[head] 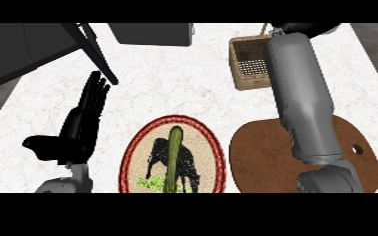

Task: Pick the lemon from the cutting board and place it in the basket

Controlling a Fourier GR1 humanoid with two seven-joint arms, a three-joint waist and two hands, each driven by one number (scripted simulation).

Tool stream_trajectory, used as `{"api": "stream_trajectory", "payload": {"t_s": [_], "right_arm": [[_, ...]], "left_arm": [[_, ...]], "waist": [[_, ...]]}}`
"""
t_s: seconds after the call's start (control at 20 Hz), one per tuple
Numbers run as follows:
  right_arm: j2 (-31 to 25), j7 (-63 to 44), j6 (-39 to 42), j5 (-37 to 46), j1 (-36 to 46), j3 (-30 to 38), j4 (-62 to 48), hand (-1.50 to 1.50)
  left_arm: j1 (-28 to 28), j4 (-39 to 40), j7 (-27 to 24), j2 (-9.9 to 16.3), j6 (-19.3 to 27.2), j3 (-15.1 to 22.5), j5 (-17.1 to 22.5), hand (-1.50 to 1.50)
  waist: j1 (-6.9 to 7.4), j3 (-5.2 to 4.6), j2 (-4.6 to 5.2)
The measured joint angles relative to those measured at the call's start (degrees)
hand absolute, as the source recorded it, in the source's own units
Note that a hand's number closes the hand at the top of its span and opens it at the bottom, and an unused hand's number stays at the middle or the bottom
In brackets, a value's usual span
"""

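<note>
Grey right forearm (299,90) stretched over the basket (244,62) (hand partly hidden).

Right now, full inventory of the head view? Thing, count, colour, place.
Woven wicker basket: one, tan, far right of the counter, partly behind the right forearm.
Round wooden cutting board: one, brown, near right, a hole near its right edge.
Oval plate with a red rim: one, beige with a black animal figure, near centre.
Long green vegetable: one, lying on the plate.
Lemon: none visible.
White marble counter: one.
Left hand: black, open, fingers up, at the left.
Right forearm: grey, extended toward the basket; its black hand is partly in sight at the top edge.
</note>
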State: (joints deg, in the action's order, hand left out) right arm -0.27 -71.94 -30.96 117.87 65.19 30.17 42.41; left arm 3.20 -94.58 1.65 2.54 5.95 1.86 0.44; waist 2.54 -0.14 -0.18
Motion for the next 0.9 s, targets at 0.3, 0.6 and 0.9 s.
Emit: {"api": "stream_trajectory", "payload": {"t_s": [0.3, 0.6, 0.9], "right_arm": [[0.08, -0.98, 1.93, 4.64, -0.68, -0.32, 7.21, -1.5], [0.18, -0.94, 3.1, 7.59, -2.3, -1.59, 17.56, -1.5], [0.27, -1.2, 5.76, 5.52, -5.09, -8.16, 26.91, -1.5]], "left_arm": [[-0.82, -0.51, 0.18, -0.32, 0.4, 0.3, -0.31, 0.0], [-0.88, -0.79, 0.91, -0.02, 0.54, 0.07, -0.43, 0.0], [-0.67, 0.12, 0.65, 0.17, 0.11, -0.49, 0.16, 0.0]], "waist": [[-0.36, -0.02, -0.44], [-0.72, -0.01, -0.95], [-0.47, -0.01, -1.28]]}}
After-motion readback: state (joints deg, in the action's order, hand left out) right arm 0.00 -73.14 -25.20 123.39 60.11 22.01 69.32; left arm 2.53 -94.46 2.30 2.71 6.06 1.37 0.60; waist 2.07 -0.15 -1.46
